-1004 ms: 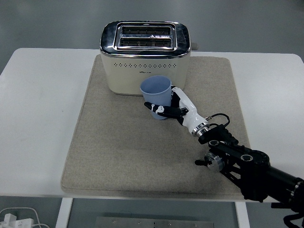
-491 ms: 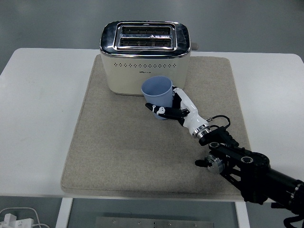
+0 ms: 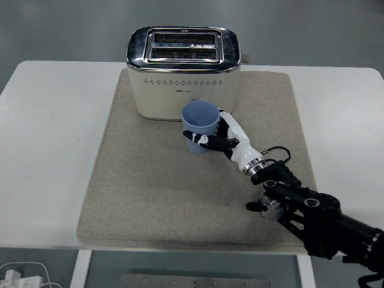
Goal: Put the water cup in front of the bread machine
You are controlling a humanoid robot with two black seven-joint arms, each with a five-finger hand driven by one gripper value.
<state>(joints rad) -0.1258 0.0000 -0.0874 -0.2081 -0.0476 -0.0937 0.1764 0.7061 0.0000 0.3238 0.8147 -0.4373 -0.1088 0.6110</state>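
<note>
Cup [image 3: 198, 122] base visible below front finger

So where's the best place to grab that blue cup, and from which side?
Probably around its round side wall, coming from the right. The blue cup stands upright with its mouth open on top, no handle shows, and the toaster stands close behind it, blocking that side. The right hand already wraps it this way.
</note>
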